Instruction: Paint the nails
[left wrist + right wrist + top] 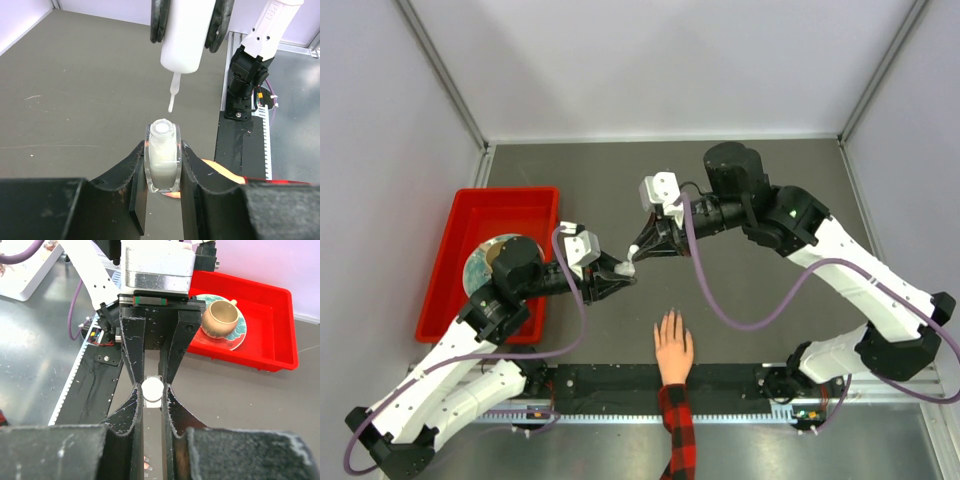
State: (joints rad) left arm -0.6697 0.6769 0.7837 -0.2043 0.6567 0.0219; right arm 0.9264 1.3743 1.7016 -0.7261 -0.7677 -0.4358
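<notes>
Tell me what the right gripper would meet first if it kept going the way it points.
Likely the open bottle in the left gripper: the brush under the white cap the right gripper holds hangs just above its neck.

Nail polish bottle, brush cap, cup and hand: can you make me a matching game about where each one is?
Things
1. bottle
2. white cap with brush
3. brown cup
4. hand

Places
A. on a saucer in the red tray
B. lying on the table at its near edge, between the two arms
C. pinched in the left gripper
D. held in the right gripper, just above the open bottle

Pairs: 1-C, 2-D, 3-A, 4-B
</notes>
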